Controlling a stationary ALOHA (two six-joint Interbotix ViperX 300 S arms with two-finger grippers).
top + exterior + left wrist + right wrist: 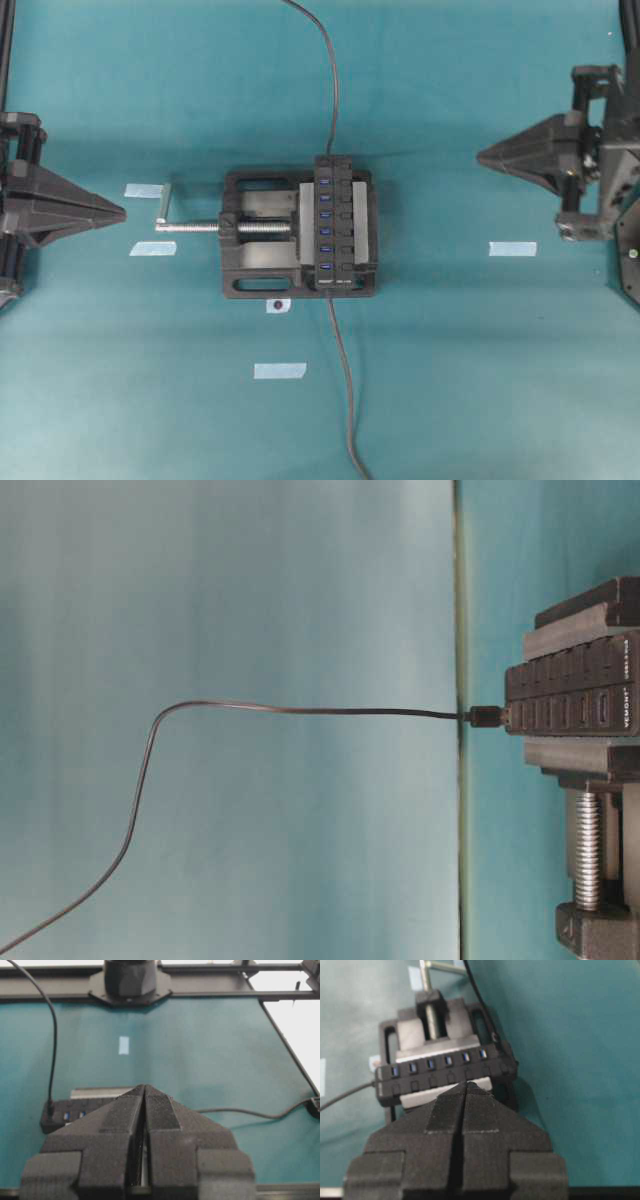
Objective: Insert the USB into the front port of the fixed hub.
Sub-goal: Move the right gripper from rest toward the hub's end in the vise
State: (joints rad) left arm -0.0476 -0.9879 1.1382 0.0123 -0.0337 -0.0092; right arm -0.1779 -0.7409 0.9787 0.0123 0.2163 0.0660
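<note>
The fixed hub (341, 225) is clamped in a black vise (255, 265) at the table's middle, with its blue sockets facing up. The USB (329, 160) stands plugged upright in the end socket farthest from the white print. Its thin cable rises from the plug (485, 717) and curves away. The plug also shows in the left wrist view (50, 1108) and the right wrist view (494, 1037). My left gripper (122, 212) is shut and empty, well left of the vise. My right gripper (480, 157) is shut and empty, well right of it. Both wrist views show the jaws pressed together, left gripper (145, 1087) and right gripper (469, 1082).
The vise's silver screw handle (165, 205) points left toward my left gripper. The hub's own cable (345, 400) runs from its printed end to the near table edge. Pale tape marks lie on the teal cloth at the left (143, 190), right (512, 248) and front (279, 370).
</note>
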